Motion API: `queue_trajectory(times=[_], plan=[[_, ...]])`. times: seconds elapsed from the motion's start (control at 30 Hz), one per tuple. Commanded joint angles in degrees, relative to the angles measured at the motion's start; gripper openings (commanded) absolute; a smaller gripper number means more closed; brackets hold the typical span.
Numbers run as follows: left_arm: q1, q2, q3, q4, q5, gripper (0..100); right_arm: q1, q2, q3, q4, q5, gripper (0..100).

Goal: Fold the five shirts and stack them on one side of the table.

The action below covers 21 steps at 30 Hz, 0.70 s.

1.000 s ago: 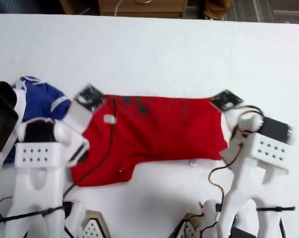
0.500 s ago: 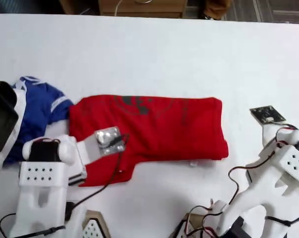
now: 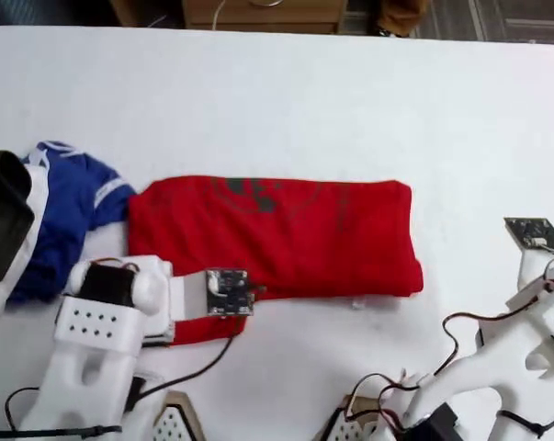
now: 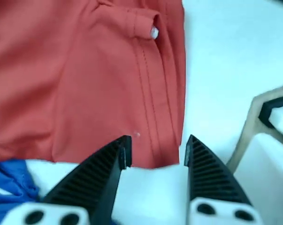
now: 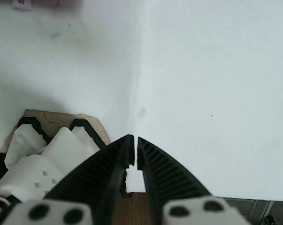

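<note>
A red shirt [image 3: 286, 239] lies folded into a wide band in the middle of the white table [image 3: 286, 101], with a sleeve flap sticking out at its near left. My left arm [image 3: 111, 317] hangs over that flap. My left gripper [image 4: 156, 152] is open, and the stitched hem of the red shirt [image 4: 85, 79] lies just beyond its fingertips. My right arm [image 3: 534, 322] stands off to the right of the shirt. My right gripper [image 5: 135, 150] is shut and empty above bare table [image 5: 207, 70].
A crumpled blue shirt [image 3: 70, 207] touches the red shirt's left end; the blue shirt [image 4: 5, 183] also lies beside the left gripper. Black and white cloth [image 3: 1, 220] is bunched at the far left edge. The arm bases [image 3: 368, 423] stand along the near edge.
Both grippers let go of the red shirt's far corners and drew back toward the near edge. The left one came over the near-left flap; the right one swung out to the right.
</note>
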Motion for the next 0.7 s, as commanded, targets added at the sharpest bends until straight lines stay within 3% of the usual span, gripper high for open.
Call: queue_trajectory(times=[0.0, 0.2, 0.33, 0.47, 0.67], plan=[[1.8, -0.1, 0.4, -5.3, 4.1, 21, 0.7, -1.3, -0.2, 1.4, 0.2, 2.0], [3.3, 12.7, -4.6, -9.1, 9.2, 21, 0.6, -1.3, -0.2, 1.4, 0.2, 2.0], [3.2, 27.1, -13.3, -5.0, 9.3, 21, 0.2, -1.3, -0.2, 1.4, 0.2, 2.0], [3.5, 31.7, -16.8, 0.0, 5.7, 20, 0.2, -1.3, -0.2, 1.4, 0.2, 2.0], [3.3, 31.8, -11.6, -5.1, -0.9, 21, 0.2, -1.3, -0.2, 1.4, 0.2, 2.0]])
